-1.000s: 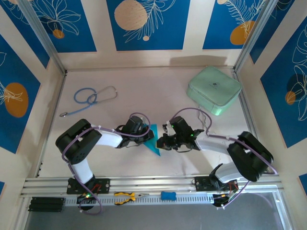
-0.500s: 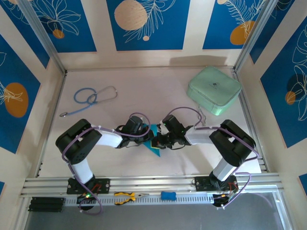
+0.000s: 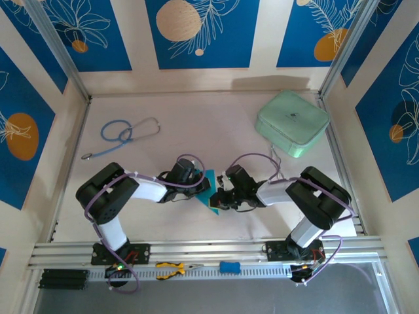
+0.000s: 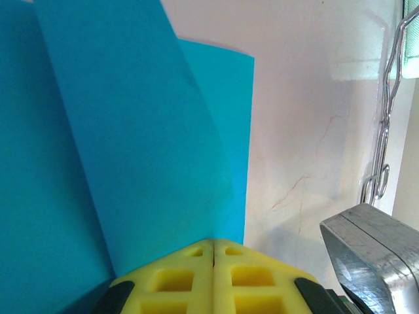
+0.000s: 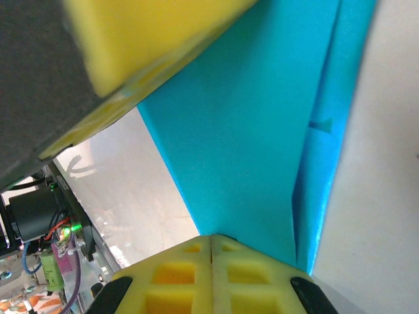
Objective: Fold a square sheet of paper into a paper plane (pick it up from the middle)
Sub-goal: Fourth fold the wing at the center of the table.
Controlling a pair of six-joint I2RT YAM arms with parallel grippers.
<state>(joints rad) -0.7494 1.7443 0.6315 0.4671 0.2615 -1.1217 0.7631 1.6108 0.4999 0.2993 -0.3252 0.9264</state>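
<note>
Two arms (image 3: 141, 190), one paper sheet (image 3: 211, 205), one mint case (image 3: 292, 122), one stethoscope (image 3: 126, 135), one pliers (image 3: 171, 267), one block (image 3: 229, 267).

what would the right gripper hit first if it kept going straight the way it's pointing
The square sheet of paper, lying right at the shut tips of the right gripper. Beyond it sits a yellow finger of the left gripper; how near is unclear.

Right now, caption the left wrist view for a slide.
Shut left end effector touching the folded cyan sheet.

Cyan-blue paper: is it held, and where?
Thin cyan-blue paper: apparently not pinched. Shut left fingers press a folded flap's base; shut right fingers press beside its crease.
</note>
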